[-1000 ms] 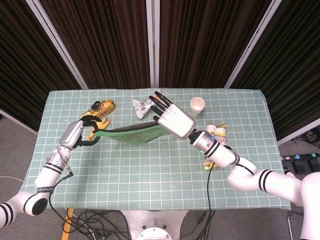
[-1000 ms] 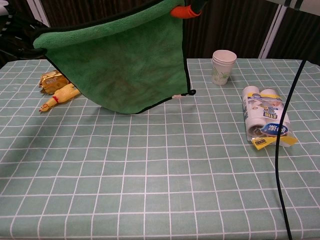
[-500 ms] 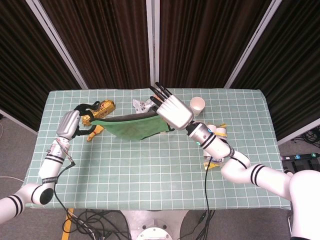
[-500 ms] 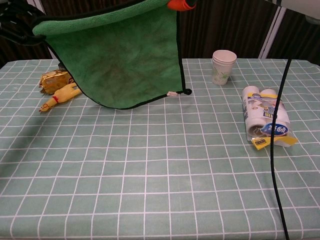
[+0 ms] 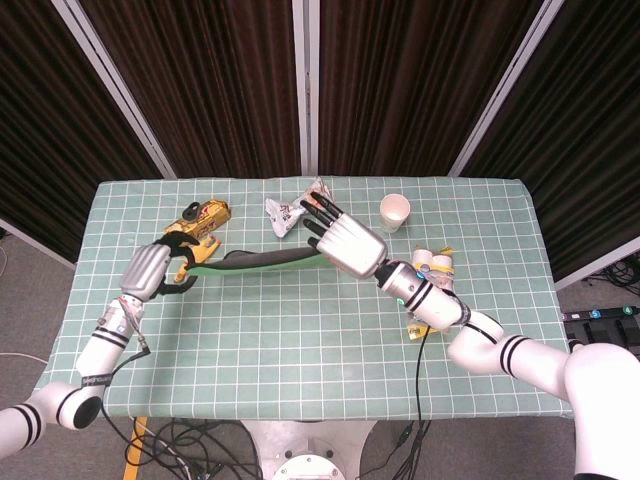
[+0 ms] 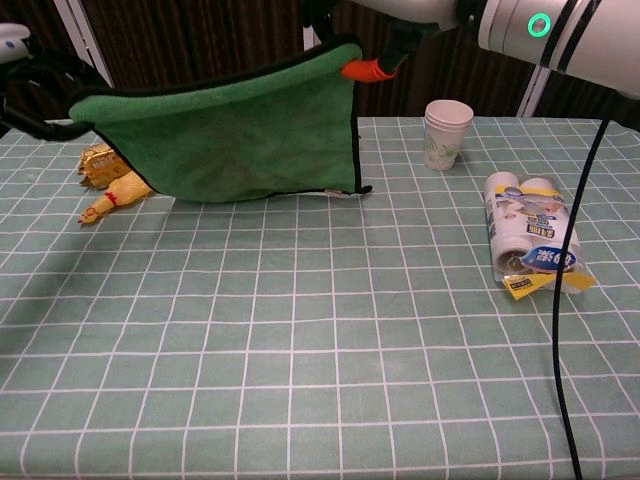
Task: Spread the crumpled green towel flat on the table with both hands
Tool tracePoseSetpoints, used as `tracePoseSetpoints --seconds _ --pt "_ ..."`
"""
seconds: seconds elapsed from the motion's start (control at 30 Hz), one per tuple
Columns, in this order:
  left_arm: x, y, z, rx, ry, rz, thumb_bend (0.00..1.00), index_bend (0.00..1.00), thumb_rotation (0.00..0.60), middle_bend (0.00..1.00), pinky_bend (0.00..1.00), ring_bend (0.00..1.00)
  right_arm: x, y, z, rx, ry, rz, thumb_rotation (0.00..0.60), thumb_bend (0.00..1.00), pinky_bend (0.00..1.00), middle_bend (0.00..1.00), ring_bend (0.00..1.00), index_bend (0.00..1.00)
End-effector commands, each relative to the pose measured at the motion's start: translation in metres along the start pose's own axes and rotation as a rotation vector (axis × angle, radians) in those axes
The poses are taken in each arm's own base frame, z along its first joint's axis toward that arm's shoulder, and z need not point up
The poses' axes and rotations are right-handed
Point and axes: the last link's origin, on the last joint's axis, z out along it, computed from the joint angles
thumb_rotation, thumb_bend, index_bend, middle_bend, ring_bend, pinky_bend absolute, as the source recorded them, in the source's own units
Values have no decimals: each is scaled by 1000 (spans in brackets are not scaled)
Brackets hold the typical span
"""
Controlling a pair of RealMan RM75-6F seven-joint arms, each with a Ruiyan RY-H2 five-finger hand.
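matt plush green towel [image 6: 235, 140]; glossy gold wrapper [image 5: 205, 217]; paper cup [image 6: 447, 133].

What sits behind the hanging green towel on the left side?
Behind the green towel, a yellow rubber chicken toy and a gold foil packet poke out at its left edge; whatever else lies behind the cloth is hidden.

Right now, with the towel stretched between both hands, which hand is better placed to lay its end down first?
Probably the right hand: the towel corner hanging below it already reaches the table. Under the left hand, the lower edge hangs in front of the yellow toy and gold packet.
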Motion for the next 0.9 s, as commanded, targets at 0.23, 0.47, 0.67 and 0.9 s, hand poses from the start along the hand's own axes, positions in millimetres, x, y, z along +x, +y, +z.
tracePoseSetpoints --seconds 0.23,0.47,0.67,0.9 --pt "-37 6 -36 -59 -152 67 444 661 600 312 287 173 -25 -25 -36 85 -84 37 600 447 12 277 51 805" --pt "-53 12 -48 -94 -218 92 440 659 600 312 287 173 -41 -43 -56 137 -141 28 600 446 2 277 51 802" --pt "-68 11 -56 -102 -281 114 430 654 600 311 287 173 -53 -59 -70 172 -174 25 600 446 0 276 48 791" --pt "-82 10 -61 -106 -346 147 412 628 600 308 287 173 -71 -78 -78 202 -210 15 600 444 0 271 34 749"
